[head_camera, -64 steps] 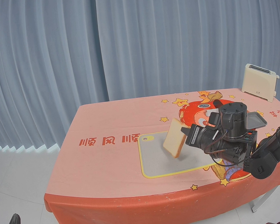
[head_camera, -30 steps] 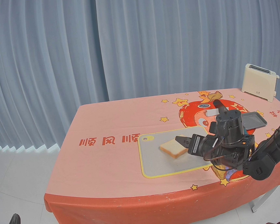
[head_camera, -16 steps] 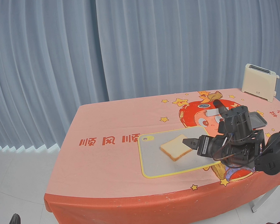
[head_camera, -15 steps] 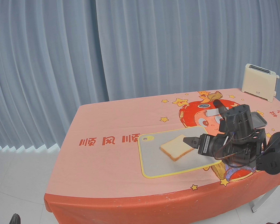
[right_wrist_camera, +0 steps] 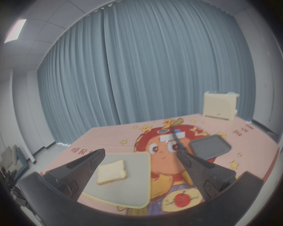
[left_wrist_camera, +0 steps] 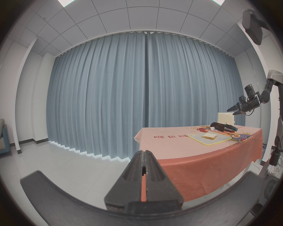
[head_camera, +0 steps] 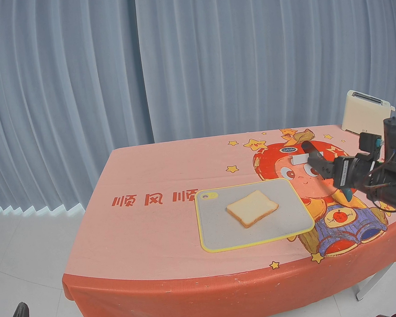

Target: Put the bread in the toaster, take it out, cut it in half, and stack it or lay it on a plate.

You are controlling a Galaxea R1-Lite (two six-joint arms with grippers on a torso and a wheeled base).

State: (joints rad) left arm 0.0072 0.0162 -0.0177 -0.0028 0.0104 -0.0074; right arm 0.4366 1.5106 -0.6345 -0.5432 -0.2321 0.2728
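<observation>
Bread (head_camera: 252,208) flat on cutting board (head_camera: 216,232); right gripper (right_wrist_camera: 140,153) spread wide, empty, above table (head_camera: 154,237); left gripper (left_wrist_camera: 143,154) closed, well apart from table.

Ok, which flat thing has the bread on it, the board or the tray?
The yellow-rimmed cutting board: the bread lies flat on it. The grey tray sits apart, nearer the toaster.

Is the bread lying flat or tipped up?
Flat: the bread lies on the board, no edge raised, apart from the open right claw.
</observation>
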